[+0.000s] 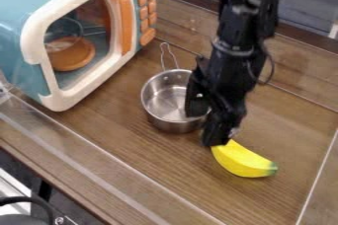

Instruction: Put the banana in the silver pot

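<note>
The yellow banana lies on the wooden table at the front right, its dark green tip pointing right. The silver pot stands empty just left of it, with its wire handle pointing back toward the microwave. My gripper hangs open between the two, black fingers pointing down. One fingertip is at the pot's right rim and the other is just above the banana's near end. Nothing is between the fingers.
A blue and white toy microwave with an orange dish behind its window stands at the back left. A clear wall runs along the table's front edge. The arm rises from the gripper toward the back.
</note>
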